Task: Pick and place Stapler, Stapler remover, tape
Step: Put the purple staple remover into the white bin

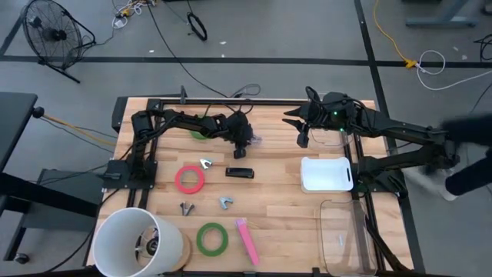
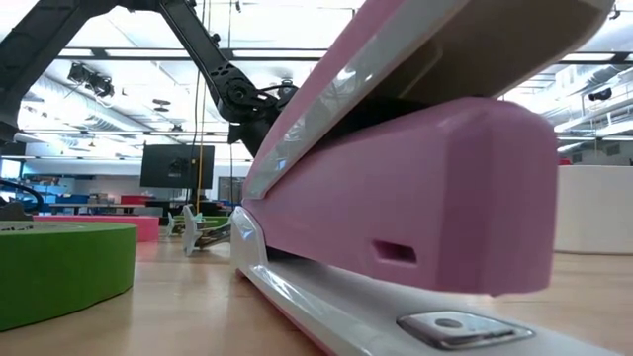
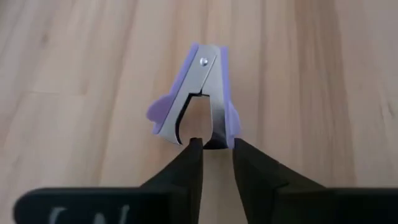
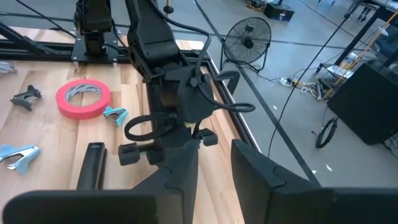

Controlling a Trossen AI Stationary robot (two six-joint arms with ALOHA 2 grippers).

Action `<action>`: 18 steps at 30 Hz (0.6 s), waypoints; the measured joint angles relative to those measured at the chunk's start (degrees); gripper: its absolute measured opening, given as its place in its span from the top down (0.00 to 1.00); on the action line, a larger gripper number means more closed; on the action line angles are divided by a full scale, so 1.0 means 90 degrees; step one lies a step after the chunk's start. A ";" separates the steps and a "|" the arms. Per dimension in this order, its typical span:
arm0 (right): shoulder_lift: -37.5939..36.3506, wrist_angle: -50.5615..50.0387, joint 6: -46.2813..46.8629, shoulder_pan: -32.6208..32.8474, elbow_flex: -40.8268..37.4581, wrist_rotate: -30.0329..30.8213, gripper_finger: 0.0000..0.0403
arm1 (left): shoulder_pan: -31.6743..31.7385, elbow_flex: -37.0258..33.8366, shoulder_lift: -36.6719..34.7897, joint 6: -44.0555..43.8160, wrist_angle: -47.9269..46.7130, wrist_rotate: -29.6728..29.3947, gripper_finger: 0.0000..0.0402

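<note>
Bright overhead ceiling light, blurred foreground stapler [image 2: 415, 168], soft shadows.

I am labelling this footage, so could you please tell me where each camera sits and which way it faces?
High view: overhead, straight down on the wooden table; both arms show.
Low view: table height, level past the pink stapler; an arm reaches in from above.
Left wrist view: down at a purple metal staple remover between the left hand fingers.
Right wrist view: across the table from the right hand; left arm beyond.
Shared: the red-pink tape roll appears in high and right wrist views.
</note>
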 joint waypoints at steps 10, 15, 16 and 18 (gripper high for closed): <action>0.0000 -0.0041 0.0098 -0.0001 -0.0002 0.0000 0.76 | -0.0019 0.0005 0.0000 0.0041 -0.0091 -0.0030 0.89; 0.0000 -0.0090 0.0149 0.0000 -0.0002 0.0000 0.76 | -0.0012 0.0005 0.0000 -0.0002 -0.0109 -0.0045 0.99; 0.0000 -0.0110 0.0149 -0.0002 -0.0002 0.0000 0.76 | -0.0012 0.0005 0.0000 -0.0006 -0.0111 -0.0045 0.99; 0.0000 -0.0147 0.0149 -0.0001 -0.0002 0.0000 0.76 | -0.0014 0.0005 -0.0002 -0.0002 -0.0160 -0.0043 0.99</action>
